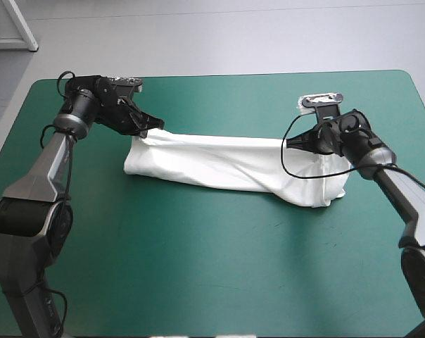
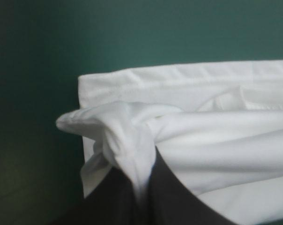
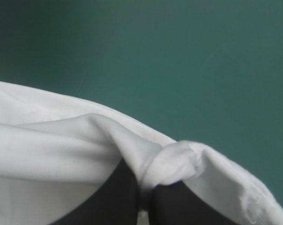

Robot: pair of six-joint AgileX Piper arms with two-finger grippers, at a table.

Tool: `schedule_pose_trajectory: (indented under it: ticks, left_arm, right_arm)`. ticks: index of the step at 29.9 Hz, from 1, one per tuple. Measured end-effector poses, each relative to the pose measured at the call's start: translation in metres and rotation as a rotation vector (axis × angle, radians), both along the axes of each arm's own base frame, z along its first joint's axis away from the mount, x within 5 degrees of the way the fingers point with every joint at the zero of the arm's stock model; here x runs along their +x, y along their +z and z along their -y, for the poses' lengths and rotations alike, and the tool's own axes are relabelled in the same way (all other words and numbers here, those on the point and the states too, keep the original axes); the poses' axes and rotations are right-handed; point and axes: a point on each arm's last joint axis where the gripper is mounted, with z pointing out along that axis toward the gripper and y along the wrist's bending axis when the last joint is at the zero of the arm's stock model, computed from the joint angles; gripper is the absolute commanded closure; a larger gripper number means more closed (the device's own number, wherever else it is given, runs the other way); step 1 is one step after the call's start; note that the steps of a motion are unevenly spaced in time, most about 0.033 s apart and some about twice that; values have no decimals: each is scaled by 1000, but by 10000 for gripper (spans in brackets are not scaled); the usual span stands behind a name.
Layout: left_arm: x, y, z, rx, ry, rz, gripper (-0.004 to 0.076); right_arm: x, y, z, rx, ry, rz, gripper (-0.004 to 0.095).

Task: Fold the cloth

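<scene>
**Both hands pinching the ends of a long white band of T-shirt**

The T-shirt is lying as a long, narrow white band across the middle of the teal-green tabletop. In the high view it is running from about 10 o'clock to about 3 o'clock of the tabletop's centre.

The left hand is gripping the far corner at the 10 o'clock end. Its black fingers are pressed all but together, squeezing a bunched knot of fabric between the tips. In the left wrist view a stitched hem is lying flat on the cover just beyond that knot.

The right hand is pinching the far edge near the 3 o'clock end. Its fingers are likewise nearly closed on a small twisted tuck, and the cloth is sagging away from it down to the tabletop.

The fabric is looking thin, light and limp. It is draping in soft folds from each pinch and is holding no shape of its own. It will probably follow the hands easily but droop in the middle, and stacked layers may slide apart if only the top one is caught.

The firmest places to hold seem to be the hemmed edges and corners, where the layers are lying together. Matching pinches at both ends should be keeping the band taut enough to lay over itself cleanly.
</scene>
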Motion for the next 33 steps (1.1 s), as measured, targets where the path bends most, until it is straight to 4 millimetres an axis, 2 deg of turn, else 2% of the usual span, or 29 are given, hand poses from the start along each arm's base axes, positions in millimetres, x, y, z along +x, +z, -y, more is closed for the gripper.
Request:
schedule_pose_trajectory:
  ticks: [6,8,9,11,13,15,16,19,21,26,30,33]
  left_arm:
    - [33,-47,4,3,13,-9,724]
    - [39,-61,5,4,18,-13,670]
    - [41,-66,5,5,19,-17,619]
    - [43,-69,5,3,21,-16,502]
    - [43,-67,5,1,22,-7,372]
    - [43,-62,5,-2,22,8,292]
    - [43,-58,5,-3,22,18,278]
    - [42,-43,5,-5,21,52,283]
    - [41,-29,5,-8,18,78,283]
    - [30,11,4,-22,2,112,302]
    - [13,38,11,-105,-26,87,448]
    - [5,44,25,-150,-65,65,631]
  right_arm:
    - [27,-27,-8,4,0,-18,926]
    - [31,-32,-10,29,-2,-18,921]
    - [32,-33,-11,40,-5,-19,905]
    - [32,-32,-11,65,-14,-17,834]
    - [31,-29,-11,74,-17,-8,709]
    - [29,-23,-10,75,-17,2,563]
    - [28,-19,-9,69,-17,8,479]
    - [24,-2,-6,52,-14,45,279]
    - [20,11,-3,37,-15,70,205]
    - [4,39,6,0,-37,86,188]
    - [-12,55,22,-13,-90,62,190]
    - [-19,60,37,-22,-135,33,194]
